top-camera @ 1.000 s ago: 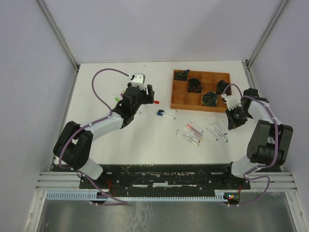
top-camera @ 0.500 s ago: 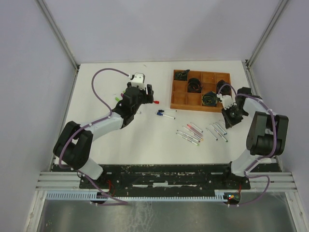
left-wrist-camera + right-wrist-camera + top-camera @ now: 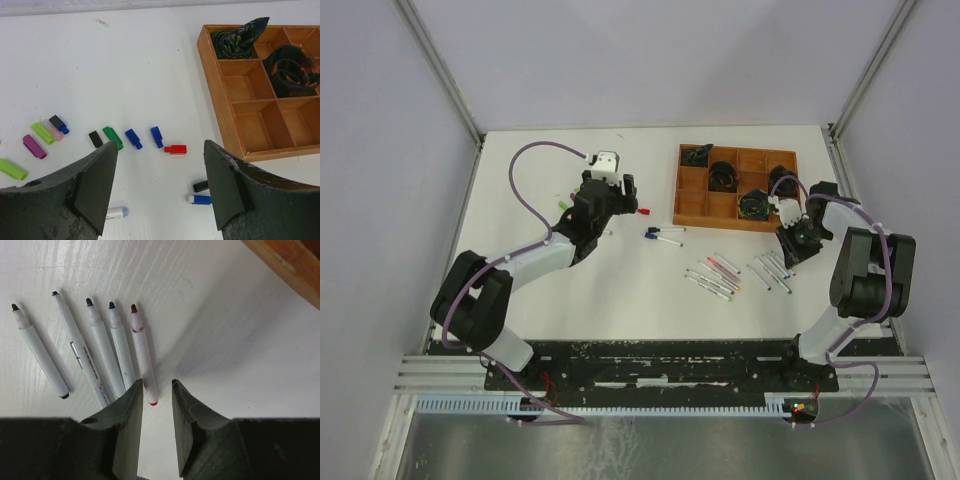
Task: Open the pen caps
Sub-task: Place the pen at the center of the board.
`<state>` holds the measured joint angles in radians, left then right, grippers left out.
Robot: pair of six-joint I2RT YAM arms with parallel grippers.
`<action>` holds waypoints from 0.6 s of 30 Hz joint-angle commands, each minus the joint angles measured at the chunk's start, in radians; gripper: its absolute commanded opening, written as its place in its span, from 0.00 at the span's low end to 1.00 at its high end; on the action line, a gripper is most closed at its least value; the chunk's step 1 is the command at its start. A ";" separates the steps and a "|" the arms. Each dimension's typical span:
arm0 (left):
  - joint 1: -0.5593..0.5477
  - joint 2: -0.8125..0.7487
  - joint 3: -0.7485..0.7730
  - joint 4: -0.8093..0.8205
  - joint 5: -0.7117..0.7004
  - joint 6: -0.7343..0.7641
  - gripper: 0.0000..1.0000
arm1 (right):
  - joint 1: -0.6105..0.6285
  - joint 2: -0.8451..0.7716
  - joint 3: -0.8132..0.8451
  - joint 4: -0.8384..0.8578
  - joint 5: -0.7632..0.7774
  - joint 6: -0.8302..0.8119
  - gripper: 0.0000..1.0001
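Pen caps [image 3: 133, 139] lie loose on the white table [image 3: 150, 65] just ahead of the left gripper [image 3: 160, 162], whose fingers are spread wide. A red cap [image 3: 175, 149] sits nearest the gap. Two blue ones, a green one [image 3: 113, 138] and a black one [image 3: 95, 139] trail off to its left, with pink, lime and purple ones farther along. The brown tray [image 3: 215, 90] is ahead on its right.

The right gripper [image 3: 157, 385] has its jaws parted by only a narrow gap. The tail of a red-tipped pen [image 3: 144, 352] lies right at that gap. Four more uncapped pens [image 3: 102, 352] lie side by side next to it.
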<state>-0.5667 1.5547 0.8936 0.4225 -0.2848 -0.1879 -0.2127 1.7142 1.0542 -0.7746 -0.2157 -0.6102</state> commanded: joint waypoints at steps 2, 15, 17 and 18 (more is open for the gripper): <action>0.003 -0.041 -0.008 0.070 -0.025 0.035 0.76 | 0.004 -0.013 0.028 0.008 0.008 0.006 0.37; 0.004 -0.153 -0.107 0.088 0.100 -0.140 0.76 | 0.003 -0.248 0.038 -0.078 -0.218 -0.004 0.38; 0.003 -0.181 -0.137 0.067 0.144 -0.223 0.75 | 0.014 -0.303 0.074 -0.135 -0.313 0.005 0.38; 0.004 -0.194 -0.156 0.060 0.171 -0.268 0.75 | 0.026 -0.324 0.094 -0.165 -0.354 0.007 0.38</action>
<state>-0.5667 1.4349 0.7834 0.4805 -0.2153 -0.2699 -0.2100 1.4872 1.0637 -0.8337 -0.3630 -0.6106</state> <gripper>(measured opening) 0.756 0.381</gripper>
